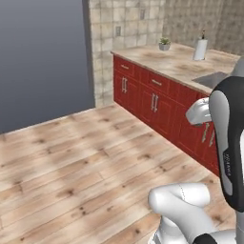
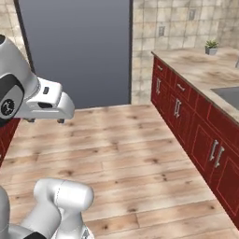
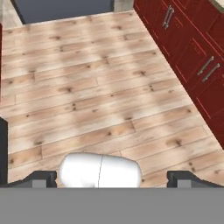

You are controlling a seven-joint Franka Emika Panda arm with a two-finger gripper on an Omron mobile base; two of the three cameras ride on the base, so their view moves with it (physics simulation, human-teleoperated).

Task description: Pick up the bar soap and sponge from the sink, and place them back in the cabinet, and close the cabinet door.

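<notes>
My gripper is open, its two dark fingertips set wide apart with nothing between them. It points down at the bare wooden floor. In the right base view the gripper hangs under the white hand at the left, well away from the counter. A corner of the grey sink is set into the counter at the right, and it also appears at the sink edge of the right base view. The bar soap, the sponge, the cabinet and the cabinet door are out of view.
A tall grey doorway stands at the back left. Red base cupboards with bar handles run along the right under a beige counter. A small potted plant and a white paper towel roll stand on it. Wooden floor lies between.
</notes>
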